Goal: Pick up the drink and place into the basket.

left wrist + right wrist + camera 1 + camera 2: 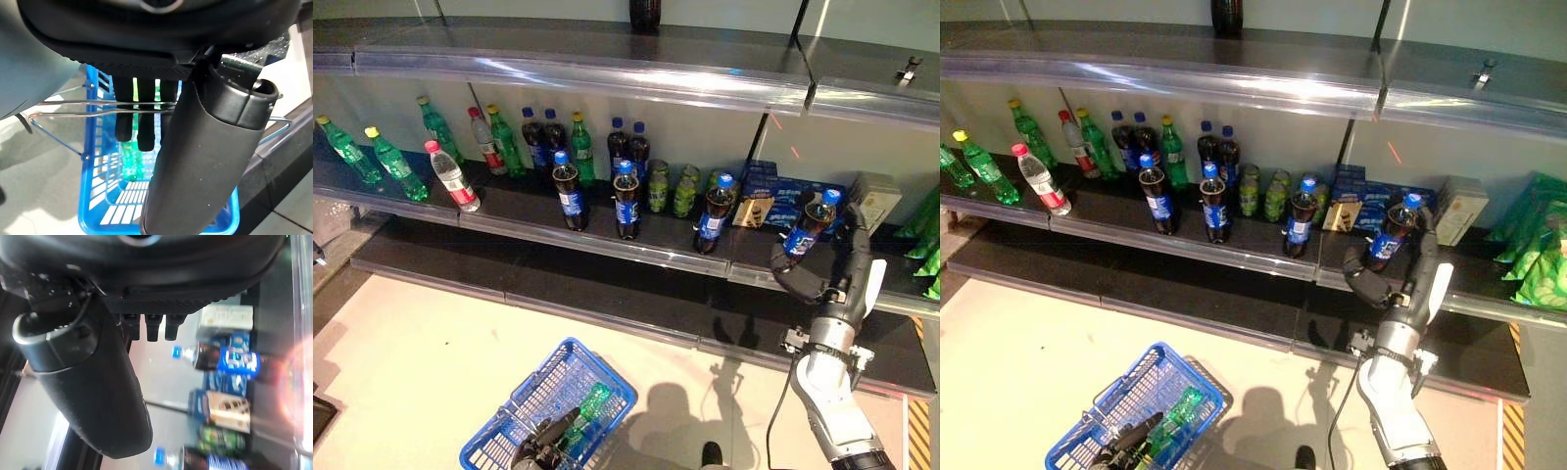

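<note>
A dark cola bottle (808,227) with a blue cap and blue label stands at the right of the middle shelf (607,245). My right hand (832,284) is raised just in front of it. The hand's fingers are open, with the bottle's base hidden behind them. In the right wrist view the bottle (234,361) shows beyond the hand's fingertips (152,329), outside the grasp. My left hand (543,446) is shut on the wire handles (98,104) of the blue basket (548,397), which hangs low at the front left. A green bottle (590,406) lies in the basket.
The shelf also holds green bottles (391,162), more cola bottles (626,201), green cans (671,188), blue boxes (769,196) and a pale box (873,201). Green packets (925,245) lie at the far right. A dark lower shelf (607,304) juts out below.
</note>
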